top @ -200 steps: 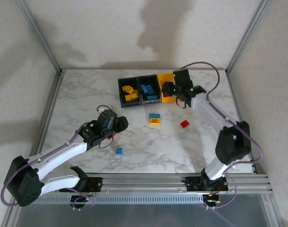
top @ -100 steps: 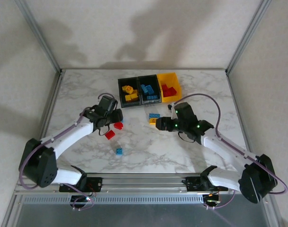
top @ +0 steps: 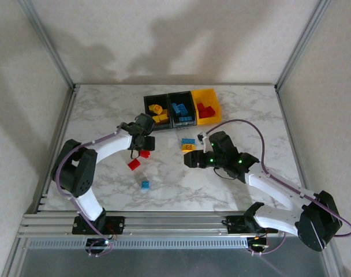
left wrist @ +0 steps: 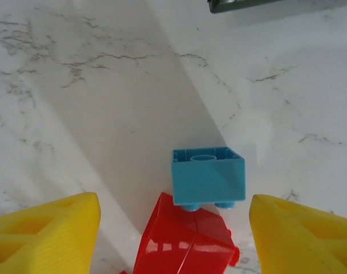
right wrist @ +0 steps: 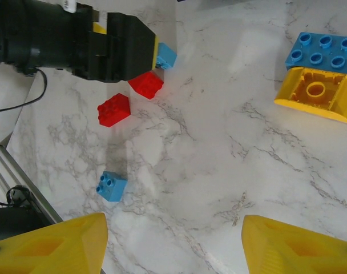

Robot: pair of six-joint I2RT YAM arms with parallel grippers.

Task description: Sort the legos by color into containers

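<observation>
Position check: the left gripper (left wrist: pixel 173 220) has its jaws well apart and grips nothing. A red brick (left wrist: pixel 185 242) lies between the fingertips, low in the left wrist view and touching neither finger. A blue brick (left wrist: pixel 208 177) lies just beyond the red one and against it, seemingly on its side. You are already straddling the red brick, so I judge it the pick. The frame edge cuts it off, so I cannot tell its long axis.

The right gripper (right wrist: pixel 173 242) is also parted and empty. It hovers over bare marble, with a loose blue brick (right wrist: pixel 111 186) ahead on one side and a yellow brick (right wrist: pixel 316 94) on the other. The left arm is clearly nearer the red brick.

Destination: the yellow bin (top: pixel 211 94) at the end of the row, which holds red bricks. It lies well apart from the left gripper, past both black bins.
</observation>
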